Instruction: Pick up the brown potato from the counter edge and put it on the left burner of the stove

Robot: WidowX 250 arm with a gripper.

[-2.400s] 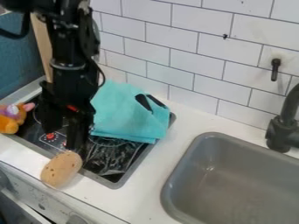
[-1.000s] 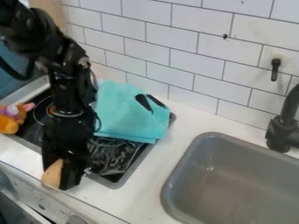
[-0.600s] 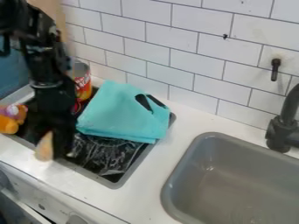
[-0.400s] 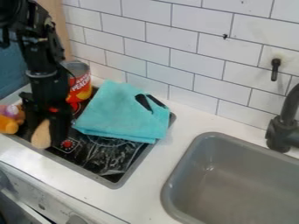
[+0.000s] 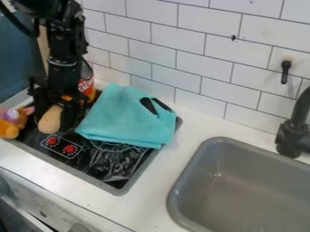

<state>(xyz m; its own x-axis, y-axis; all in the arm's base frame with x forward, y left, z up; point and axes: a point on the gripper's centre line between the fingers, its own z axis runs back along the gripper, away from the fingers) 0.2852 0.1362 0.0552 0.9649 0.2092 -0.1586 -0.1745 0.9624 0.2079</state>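
Potato [image 5: 50, 120] between the pincer's [image 5: 54, 122] 2 black fingers [image 5: 70, 119]

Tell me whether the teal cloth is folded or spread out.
Folded: the teal cloth lies in a compact, layered shape, its edges doubled at the lower right.

The can [image 5: 86, 89] stands partly hidden behind the black arm [image 5: 62, 63], whose upper part is cut off by the top edge. The plush toy [image 5: 10, 123] runs out at left, while the faucet [image 5: 296, 125] and gray sink [image 5: 242, 181] are cropped at right.
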